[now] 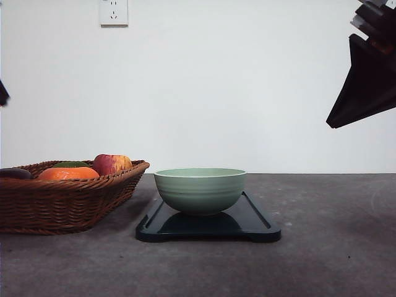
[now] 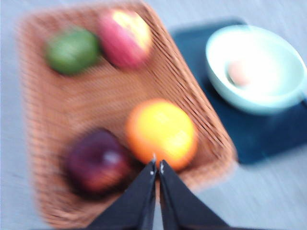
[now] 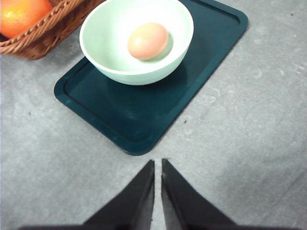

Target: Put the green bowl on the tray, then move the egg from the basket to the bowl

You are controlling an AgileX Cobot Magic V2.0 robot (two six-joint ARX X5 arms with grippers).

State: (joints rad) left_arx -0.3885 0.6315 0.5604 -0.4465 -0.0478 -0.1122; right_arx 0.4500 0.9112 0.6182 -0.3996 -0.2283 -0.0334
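- The green bowl [image 1: 200,189] stood upright on the tray [image 1: 260,226], toward the end nearer the basket [image 1: 68,204], and the tray lay flat on the grey worktop [image 1: 334,260] just beside that basket.
- The egg [image 3: 147,40] lay inside the green bowl, slightly off centre and touching the inner wall, so both placements appeared complete.
- The left pincer [image 2: 157,167] hung above the basket, over the edge of the orange fruit [image 2: 161,132], with its tips all but touching and nothing between them. That view was motion-blurred, so a hairline gap could not be ruled out.
- The right pincer [image 3: 158,165] was poised above bare worktop just off the tray's near corner, its tips nearly together and holding nothing.
- The basket held the orange fruit, a red-and-yellow apple [image 2: 124,38], a green fruit [image 2: 72,50] and a dark purple fruit [image 2: 98,160].
- The step in hand was judged to be withdrawal. Each arm should lift straight up before travelling sideways.
- The left arm should clear the braided rim so that the basket is not nudged against the tray.
- The right arm should stay away from the bowl's rim, since a knock could rock the egg.
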